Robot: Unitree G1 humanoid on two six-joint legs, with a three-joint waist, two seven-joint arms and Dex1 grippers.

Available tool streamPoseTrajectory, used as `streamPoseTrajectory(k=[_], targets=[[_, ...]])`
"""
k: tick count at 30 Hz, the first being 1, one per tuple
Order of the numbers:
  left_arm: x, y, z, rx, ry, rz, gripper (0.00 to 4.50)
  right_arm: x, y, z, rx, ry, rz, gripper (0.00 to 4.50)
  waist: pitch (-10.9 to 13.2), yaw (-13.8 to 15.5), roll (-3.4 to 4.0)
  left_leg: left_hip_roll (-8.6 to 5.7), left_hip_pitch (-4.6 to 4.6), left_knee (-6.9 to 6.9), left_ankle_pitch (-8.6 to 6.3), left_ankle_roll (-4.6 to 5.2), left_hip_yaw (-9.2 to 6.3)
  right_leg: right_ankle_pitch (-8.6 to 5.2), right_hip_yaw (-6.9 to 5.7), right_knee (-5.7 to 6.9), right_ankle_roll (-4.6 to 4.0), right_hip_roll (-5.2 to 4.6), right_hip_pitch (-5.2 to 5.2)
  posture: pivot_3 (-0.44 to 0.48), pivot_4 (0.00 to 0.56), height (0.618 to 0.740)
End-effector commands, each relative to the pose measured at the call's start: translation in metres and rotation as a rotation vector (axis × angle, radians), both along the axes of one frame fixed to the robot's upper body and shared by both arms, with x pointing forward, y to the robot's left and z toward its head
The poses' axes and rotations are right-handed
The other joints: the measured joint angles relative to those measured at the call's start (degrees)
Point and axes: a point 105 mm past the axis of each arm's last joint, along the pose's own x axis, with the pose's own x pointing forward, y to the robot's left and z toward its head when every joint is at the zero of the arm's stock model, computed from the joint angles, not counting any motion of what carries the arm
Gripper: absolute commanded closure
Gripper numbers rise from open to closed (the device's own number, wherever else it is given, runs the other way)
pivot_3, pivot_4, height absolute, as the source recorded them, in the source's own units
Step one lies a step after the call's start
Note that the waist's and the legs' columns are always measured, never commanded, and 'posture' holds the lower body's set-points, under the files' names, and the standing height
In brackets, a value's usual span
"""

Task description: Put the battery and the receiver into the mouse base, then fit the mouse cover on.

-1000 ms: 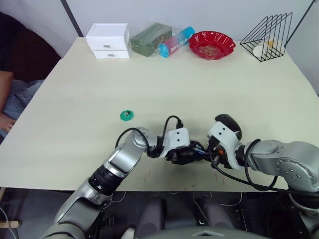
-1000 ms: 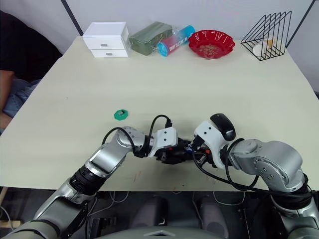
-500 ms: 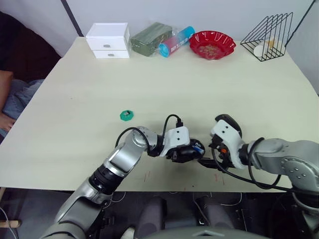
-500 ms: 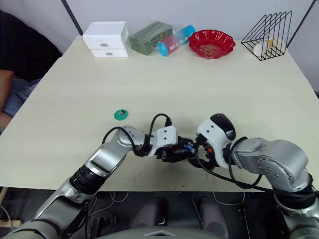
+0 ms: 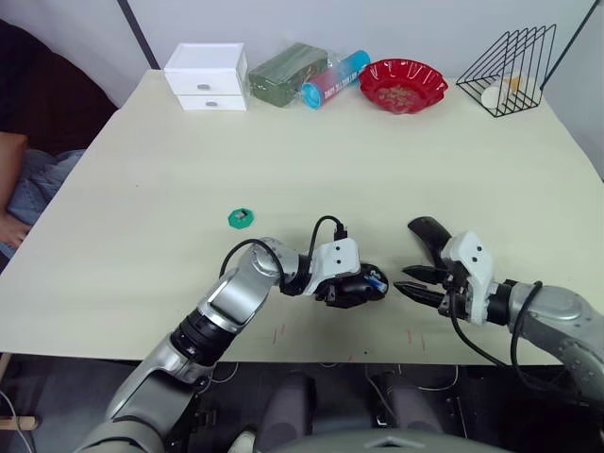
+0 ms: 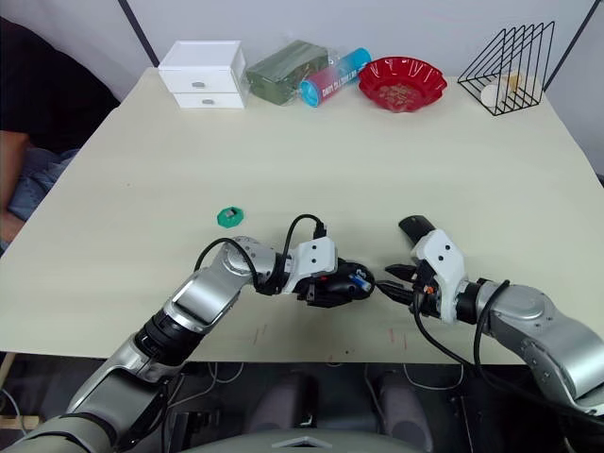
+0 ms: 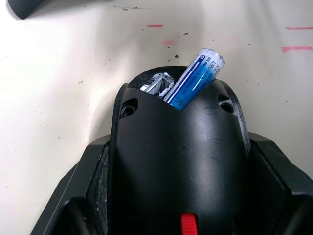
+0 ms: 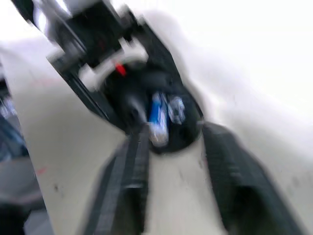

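My left gripper (image 5: 349,288) is shut on the black mouse base (image 7: 178,161) near the table's front edge. The blue and silver battery (image 7: 194,78) sits tilted in the base's recess, one end sticking out over the rim. A small silver piece (image 7: 155,83) lies beside it; I cannot tell if it is the receiver. My right gripper (image 5: 409,282) hangs open just right of the base, fingers pointing at the battery (image 8: 157,116), touching nothing. The glossy black mouse cover (image 5: 427,232) lies on the table behind my right gripper.
A green disc (image 5: 241,219) lies left of the base. Along the far edge stand a white drawer box (image 5: 206,75), a green packet (image 5: 288,68), a blue-pink tube (image 5: 335,77), a red bowl (image 5: 401,83) and a black wire rack (image 5: 505,61). A person's arm (image 5: 8,179) is at the left.
My right gripper has drawn back to the right, away from the mouse base, and now stands open. The battery stays in the base. The left gripper has not moved.
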Motion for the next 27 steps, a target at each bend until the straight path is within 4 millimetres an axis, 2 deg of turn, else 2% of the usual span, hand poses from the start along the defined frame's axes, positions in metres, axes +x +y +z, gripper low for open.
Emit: streamPoseTrajectory(k=[1, 8, 13, 27], targets=[[-0.004, 0.003, -0.011, 0.036, 0.047, 0.008, 1.57, -0.003, 0.006, 0.005, 0.074, -0.101, 0.051, 4.47, 0.0, 0.0, 0.0, 0.0, 0.0, 0.0, 0.0, 0.0, 0.0, 0.0, 0.0, -0.01, 0.0, 0.0, 0.0, 0.0, 0.15, 0.74], [-0.006, 0.002, -0.01, 0.036, 0.045, 0.002, 1.57, -0.002, 0.006, -0.007, 0.135, -0.169, 0.07, 4.47, 0.0, 0.0, 0.01, 0.0, 0.03, 0.03, 0.0, 0.0, 0.02, 0.0, 0.02, 0.05, -0.01, 0.0, 0.0, 0.0, 0.15, 0.74], [-0.008, 0.001, -0.01, 0.036, 0.048, -0.004, 1.57, -0.004, 0.006, -0.023, 0.132, -0.176, 0.083, 4.47, 0.0, 0.0, 0.02, 0.0, 0.03, 0.03, 0.0, 0.0, 0.02, 0.0, 0.02, 0.06, -0.02, 0.0, 0.0, 0.0, 0.15, 0.74], [-0.005, 0.001, -0.009, 0.034, 0.05, 0.003, 1.57, 0.01, 0.015, -0.028, 0.169, -0.206, 0.073, 4.47, 0.0, 0.1, 0.04, 0.0, 0.07, 0.03, 0.0, -0.01, 0.03, 0.0, 0.03, 0.11, -0.03, 0.0, 0.0, 0.0, 0.15, 0.74]])
